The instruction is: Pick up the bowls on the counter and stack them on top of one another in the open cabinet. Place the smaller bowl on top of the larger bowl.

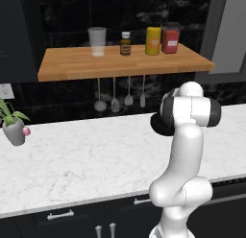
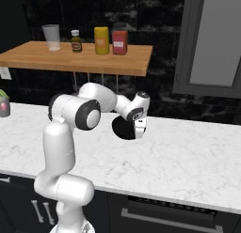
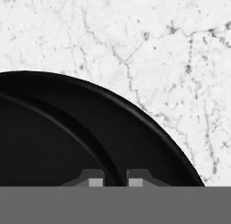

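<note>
White marble counter (image 3: 149, 47), matte-black bowl (image 3: 54, 137).

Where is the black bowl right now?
The black bowl sits on the white counter below the wooden shelf, directly under the gripper, whose fingertips both show inside its rim in the hand view.

The tabletop (image 1: 96, 155) is smooth white marble with grey veins. The shelf (image 1: 72, 64) is light, matt wood. The bowl (image 3: 67, 137) is plain matt black. The arm (image 2: 59, 147) is glossy white.
</note>
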Available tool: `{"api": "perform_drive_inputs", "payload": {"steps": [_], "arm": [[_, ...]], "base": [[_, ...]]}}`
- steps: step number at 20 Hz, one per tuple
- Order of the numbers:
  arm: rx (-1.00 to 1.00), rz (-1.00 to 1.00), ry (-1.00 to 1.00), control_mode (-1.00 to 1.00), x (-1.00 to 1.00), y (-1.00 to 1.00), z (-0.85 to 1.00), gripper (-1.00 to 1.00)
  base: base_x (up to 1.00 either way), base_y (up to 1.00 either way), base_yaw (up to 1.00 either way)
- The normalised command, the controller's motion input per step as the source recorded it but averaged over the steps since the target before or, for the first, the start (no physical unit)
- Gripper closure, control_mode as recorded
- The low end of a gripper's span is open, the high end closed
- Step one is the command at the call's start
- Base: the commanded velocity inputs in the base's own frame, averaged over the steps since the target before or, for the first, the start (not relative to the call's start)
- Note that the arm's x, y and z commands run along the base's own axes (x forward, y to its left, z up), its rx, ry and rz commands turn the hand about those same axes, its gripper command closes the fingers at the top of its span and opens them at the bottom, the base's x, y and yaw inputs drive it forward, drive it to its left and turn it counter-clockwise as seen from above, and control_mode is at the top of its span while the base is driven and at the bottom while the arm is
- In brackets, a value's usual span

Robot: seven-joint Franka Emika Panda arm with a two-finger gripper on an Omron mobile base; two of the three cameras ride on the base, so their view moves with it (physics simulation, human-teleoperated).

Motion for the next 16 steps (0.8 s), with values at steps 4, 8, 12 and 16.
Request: {"api": "perform_drive_inputs", "payload": {"steps": [4,8,12,16], "arm": [[0.0,0.0,0.0,-1.0,0.0,0.0,0.21,-1.0],[0.0,0.0,0.0,-1.0,0.0,0.0,0.57,-1.0],[0.0,0.03,0.08,-1.0,-0.15,-0.06,0.07,-1.0],[-0.07,0.16,0.14,-1.0,-0.26,-0.11,-0.44,-1.0]], "base": [[0.0,0.0,0.0],[0.0,0.0,0.0],[0.0,0.0,0.0],[0.0,0.0,0.0]]}}
